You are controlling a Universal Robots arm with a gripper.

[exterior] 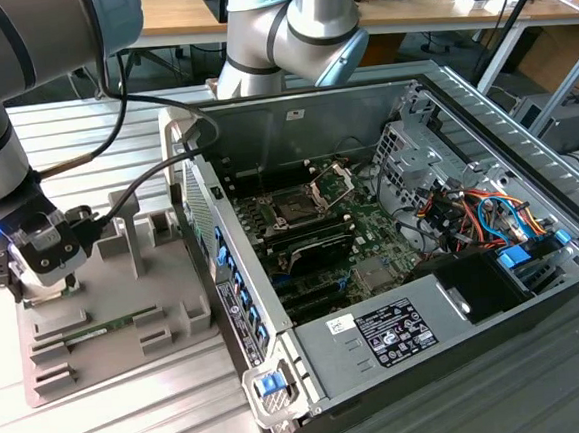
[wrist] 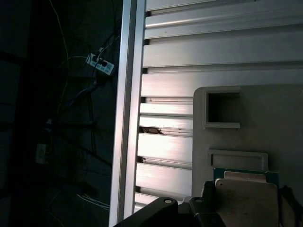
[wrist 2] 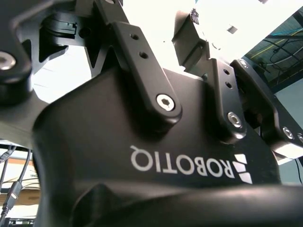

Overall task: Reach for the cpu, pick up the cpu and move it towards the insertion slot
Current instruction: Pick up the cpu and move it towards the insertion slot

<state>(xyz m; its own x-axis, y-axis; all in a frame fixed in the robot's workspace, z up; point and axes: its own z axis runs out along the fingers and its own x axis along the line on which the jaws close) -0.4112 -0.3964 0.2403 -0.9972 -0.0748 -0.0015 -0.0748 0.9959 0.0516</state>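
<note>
While the gripper (exterior: 49, 283) hung low over the grey fixture tray (exterior: 130, 361) at the exterior view's left, the cpu (wrist: 246, 196) lay right at it: in the first wrist view the chip's pale metal top, edged in green, sat between dark parts of the tool. Whether the gripper was clenched on the chip or merely set around it could not be told (the second wrist view looked up at the black housing and gave nothing on that). Beyond the chip, the tray showed a square recess and a shallower oblong one, both bare, and a long green memory stick (exterior: 103, 328) rested in a groove further along. The tray itself stood on a slatted aluminium table (wrist: 213, 61).

Well apart from all this, past the near wall of the open computer case (exterior: 460, 93), the insertion slot (exterior: 297, 208) waited with its silver hinged frame (exterior: 332, 183) swung up, ringed by green board.

By my reading, the reach was as good as done. The pickup was unconfirmed, since the cpu was over the tray. The whole carry toward the slot was left to do.
</note>
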